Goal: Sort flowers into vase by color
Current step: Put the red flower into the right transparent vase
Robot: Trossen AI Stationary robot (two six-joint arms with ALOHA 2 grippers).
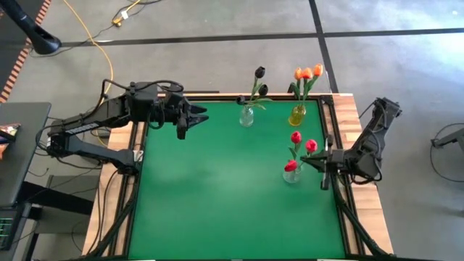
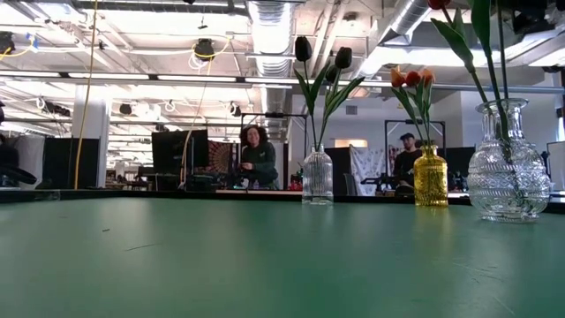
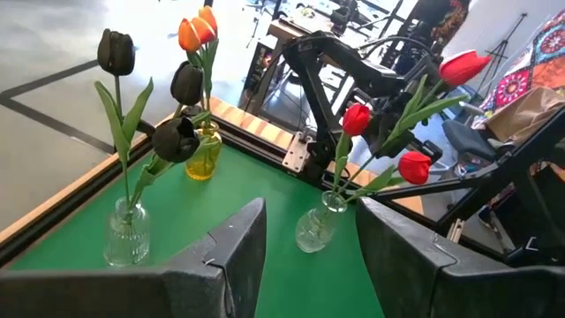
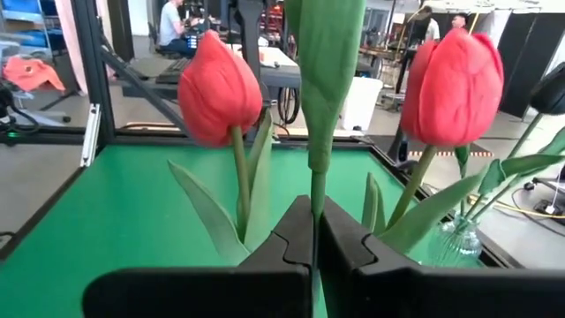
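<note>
On the green table [image 1: 217,203]: near-black tulips [image 1: 259,73] in one clear vase [image 1: 246,117], orange tulips [image 1: 307,72] in a yellow vase [image 1: 297,114], red tulips [image 1: 302,141] in another clear vase [image 1: 291,174] beside my right gripper [image 1: 324,164], pinched onto a red tulip's stem [image 4: 314,203]; my left gripper [image 1: 183,125] hangs open, empty, at the far-left edge.

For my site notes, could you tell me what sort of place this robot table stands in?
Probably an open-plan lab or workshop: exposed ceiling ducts, people seated at desks behind the green table, and a yellow cable on bare concrete floor.
</note>
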